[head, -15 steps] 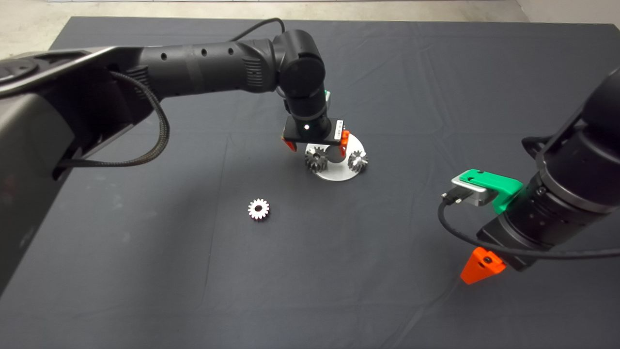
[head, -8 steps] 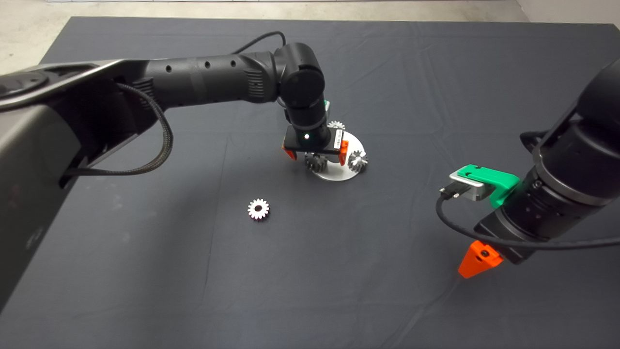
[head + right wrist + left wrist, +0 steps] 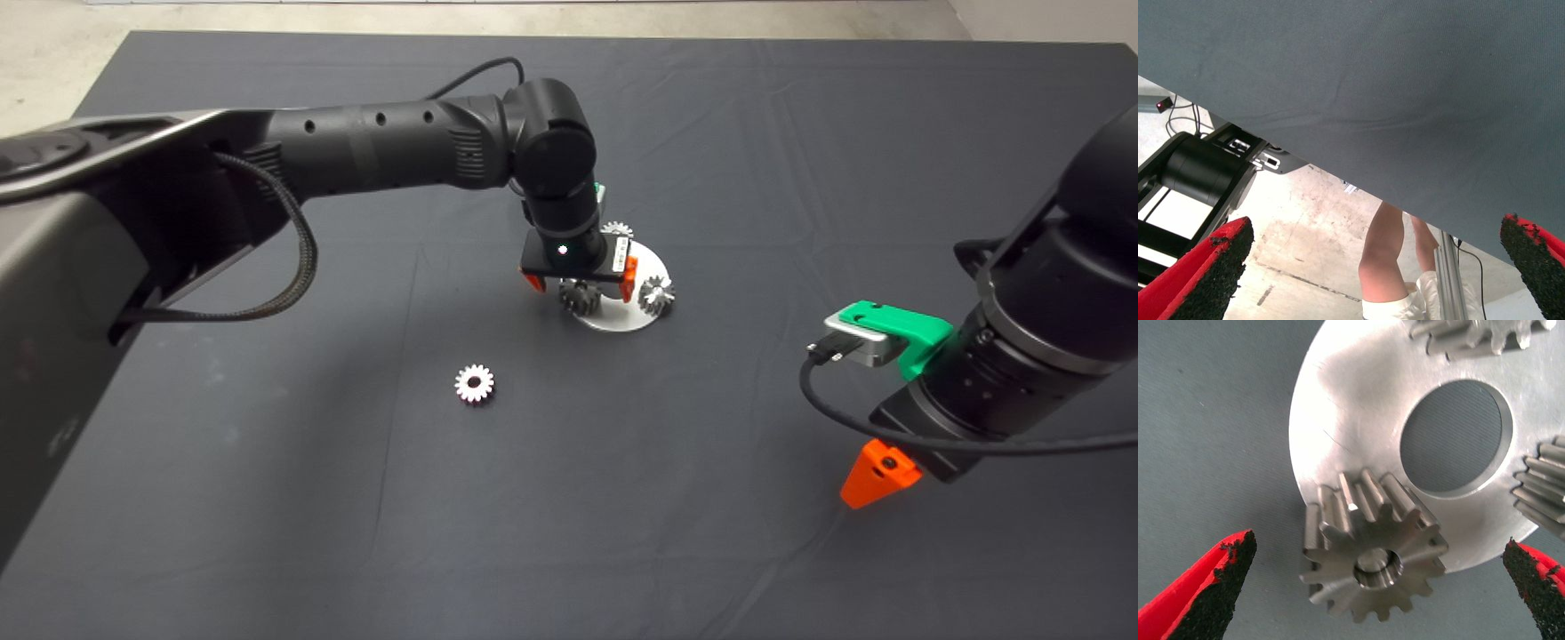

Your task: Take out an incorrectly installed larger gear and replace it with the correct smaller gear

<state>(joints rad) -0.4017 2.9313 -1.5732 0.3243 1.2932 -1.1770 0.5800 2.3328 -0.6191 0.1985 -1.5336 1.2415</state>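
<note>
Left gripper is hovering wide open, fingers straddling the larger gear on the disc; right gripper is waiting wide open.

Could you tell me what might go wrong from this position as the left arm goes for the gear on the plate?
1. The left gripper is open around the larger gear, which overhangs the round plate's edge; an off-centre close might slip on the teeth or tilt it.
2. Two neighbouring gears sit on the same plate, so a finger could clip one.
3. The plate looks loose on the mat; lifting might drag it.
</note>
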